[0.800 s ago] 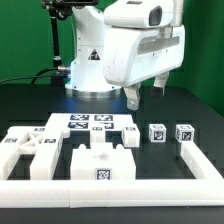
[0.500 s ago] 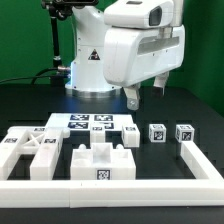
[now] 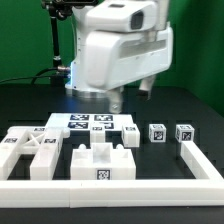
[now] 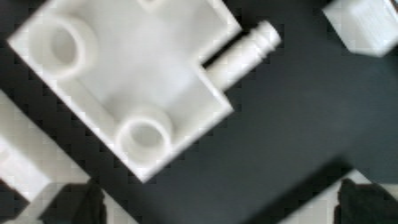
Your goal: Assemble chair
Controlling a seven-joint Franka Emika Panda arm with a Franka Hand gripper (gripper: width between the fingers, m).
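White blocky plastic chair parts (image 3: 100,163) lie on the black surface (image 3: 200,110) below the gripper (image 3: 131,95), nearer the camera. The gripper hangs released, fingers apart and empty. In the wrist view, a blurred white flat panel with two round holes (image 4: 134,75) lies beneath the gripper.
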